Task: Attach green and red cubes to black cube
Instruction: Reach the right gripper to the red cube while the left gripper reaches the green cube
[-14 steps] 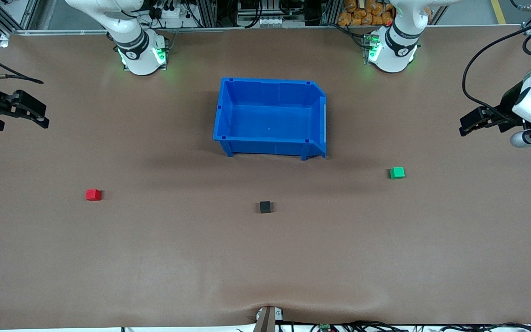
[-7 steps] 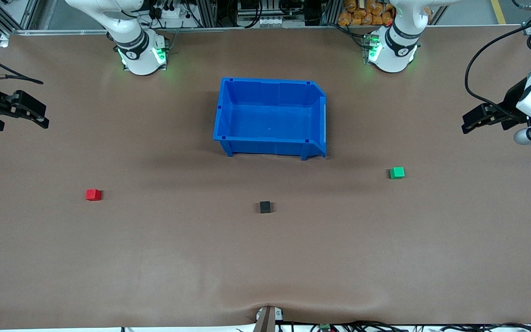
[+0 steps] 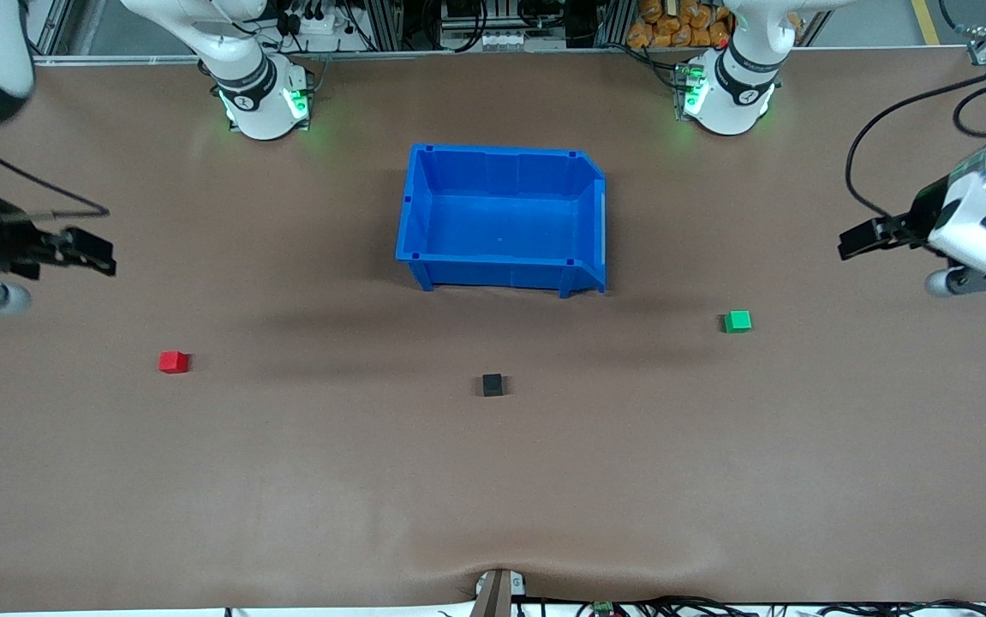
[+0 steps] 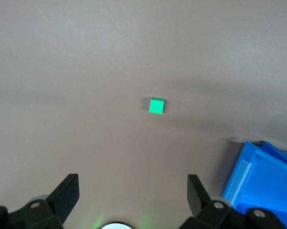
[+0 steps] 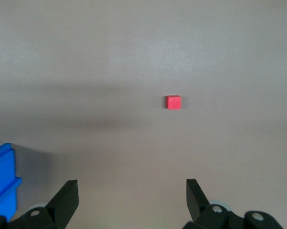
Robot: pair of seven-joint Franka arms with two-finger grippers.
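The black cube (image 3: 493, 385) sits on the brown table, nearer to the front camera than the blue bin. The green cube (image 3: 738, 321) lies toward the left arm's end and shows in the left wrist view (image 4: 157, 105). The red cube (image 3: 173, 362) lies toward the right arm's end and shows in the right wrist view (image 5: 173, 102). My left gripper (image 3: 854, 242) hangs open and empty in the air over the table near the green cube; its fingers (image 4: 67, 193) stand wide apart. My right gripper (image 3: 97, 257) hangs open and empty over the table near the red cube.
An empty blue bin (image 3: 501, 266) stands mid-table, farther from the front camera than the cubes; its corner shows in both wrist views (image 4: 262, 176) (image 5: 1, 171). Both arm bases (image 3: 261, 98) (image 3: 728, 94) stand along the table's edge by the robots.
Both arms have swung inward and down over the table: the left gripper toward the green cube, the right gripper toward the red cube. The cubes have not moved.
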